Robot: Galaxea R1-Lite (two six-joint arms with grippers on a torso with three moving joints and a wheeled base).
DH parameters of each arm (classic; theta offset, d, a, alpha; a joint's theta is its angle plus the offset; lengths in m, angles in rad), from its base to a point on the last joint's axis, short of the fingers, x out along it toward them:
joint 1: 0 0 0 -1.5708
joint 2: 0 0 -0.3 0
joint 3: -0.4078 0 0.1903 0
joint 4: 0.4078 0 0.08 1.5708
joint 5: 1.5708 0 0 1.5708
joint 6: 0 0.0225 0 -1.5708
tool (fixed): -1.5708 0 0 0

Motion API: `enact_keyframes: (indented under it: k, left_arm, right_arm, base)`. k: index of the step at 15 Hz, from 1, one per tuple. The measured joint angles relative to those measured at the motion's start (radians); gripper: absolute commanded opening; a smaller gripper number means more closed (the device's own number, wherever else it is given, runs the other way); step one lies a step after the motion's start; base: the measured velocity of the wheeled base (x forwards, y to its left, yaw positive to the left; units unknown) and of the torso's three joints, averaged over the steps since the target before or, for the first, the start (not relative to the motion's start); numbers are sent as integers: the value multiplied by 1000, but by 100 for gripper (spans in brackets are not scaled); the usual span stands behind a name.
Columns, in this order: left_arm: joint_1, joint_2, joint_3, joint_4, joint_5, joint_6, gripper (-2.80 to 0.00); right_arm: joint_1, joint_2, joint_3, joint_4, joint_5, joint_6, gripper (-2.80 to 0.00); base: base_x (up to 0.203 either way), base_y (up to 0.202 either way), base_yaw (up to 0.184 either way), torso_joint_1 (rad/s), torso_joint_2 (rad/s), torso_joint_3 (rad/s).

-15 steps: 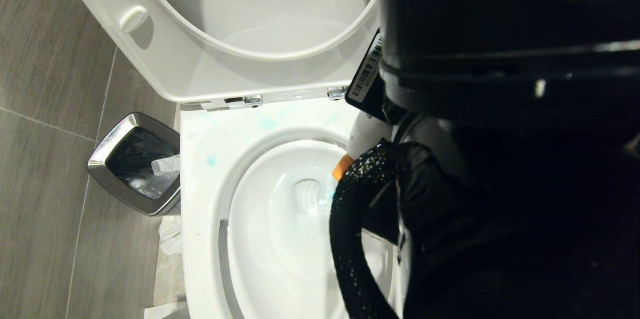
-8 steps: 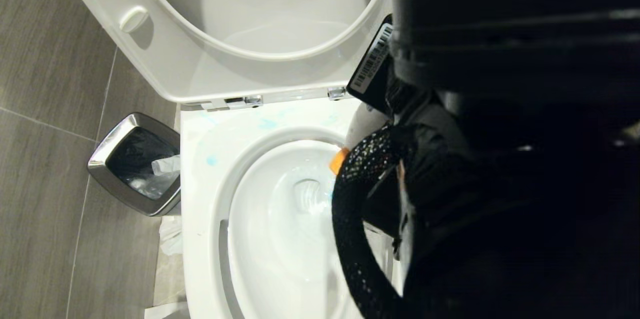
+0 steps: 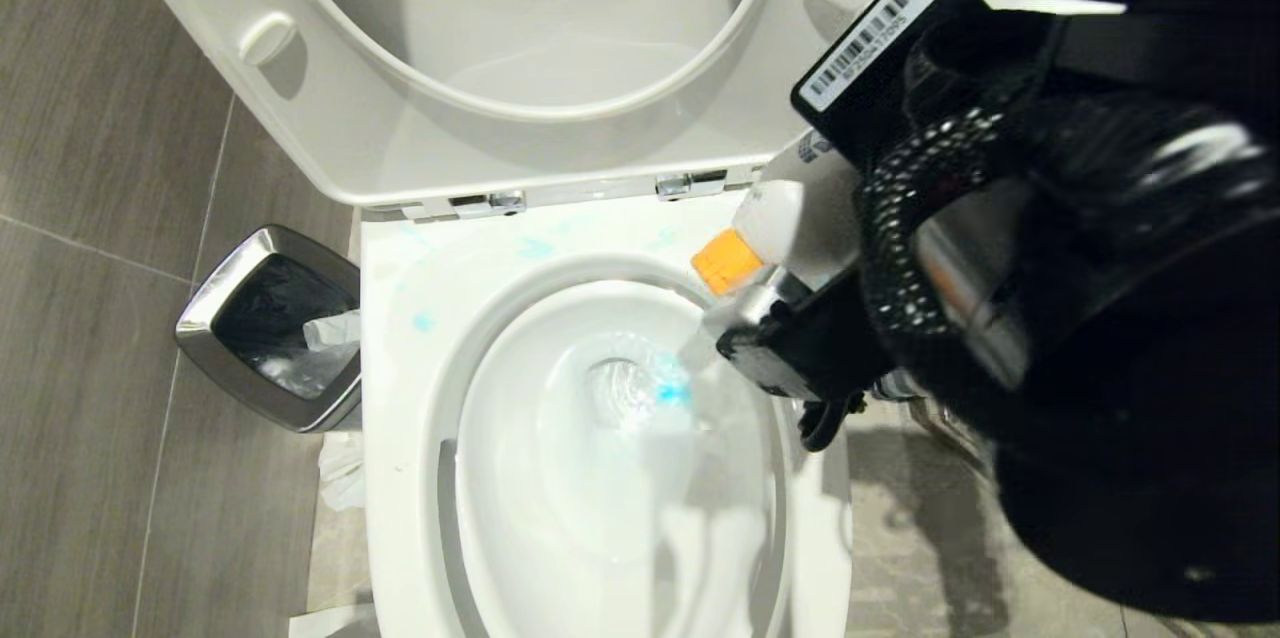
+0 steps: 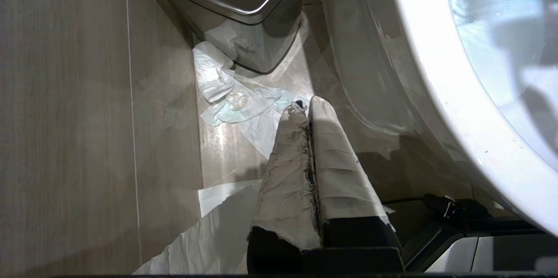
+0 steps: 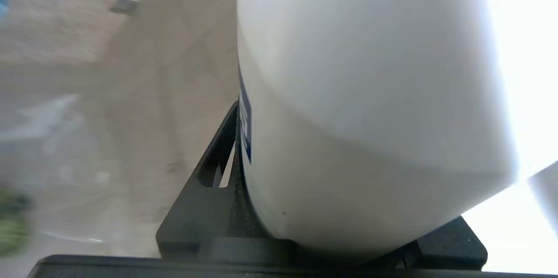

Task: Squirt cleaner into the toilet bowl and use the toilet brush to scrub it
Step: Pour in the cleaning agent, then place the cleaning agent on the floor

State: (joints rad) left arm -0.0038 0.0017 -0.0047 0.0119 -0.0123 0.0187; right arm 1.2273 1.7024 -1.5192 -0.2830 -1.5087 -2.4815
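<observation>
The right gripper [image 3: 800,258], clamping the cleaner [image 3: 790,218], is still at the bowl [image 3: 400,398] (left gripper [image 4: 307,110] closed); keep the cap upward.

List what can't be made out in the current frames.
- Right hand: head view, fingers mostly hidden by the cleaner bottle and arm; wrist view filled by the bottle.
- Toilet brush: in no view.
- Toilet bowl near end: cut off by the head view's bottom edge.
- Waste bin contents: dark.
- Floor in right wrist view: blurred.
</observation>
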Motion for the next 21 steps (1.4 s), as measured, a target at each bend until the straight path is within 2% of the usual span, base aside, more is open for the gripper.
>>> enact_keyframes:
  k: [5,9,13,16,19,21]
  left_arm:
    - [0,0,0,0,1,0,-280]
    - [0,0,0,0,0,-1,-280]
    - [0,0,0,0,0,0,-280]
    - [0,0,0,0,0,-1,-280]
    - [0,0,0,0,0,0,-280]
    - [0,0,0,0,0,0,-280]
  right_arm:
    - [-12,-107,182,-264,-13,1,-280]
    - [-12,-155,288,-598,-14,1,-280]
    - [-12,-166,318,-968,-14,0,-280]
    - [-13,-171,289,-1216,-15,8,-280]
    - [-13,-181,185,-1240,-15,82,-280]
    - [-13,-180,81,-1240,-13,97,-280]
  base:
    - [0,0,0,0,0,0]
    - [0,0,0,0,0,0]
    - [0,0,0,0,0,0]
    - [0,0,0,0,0,0]
    - [0,0,0,0,0,0]
    - [0,0,0,0,0,0]
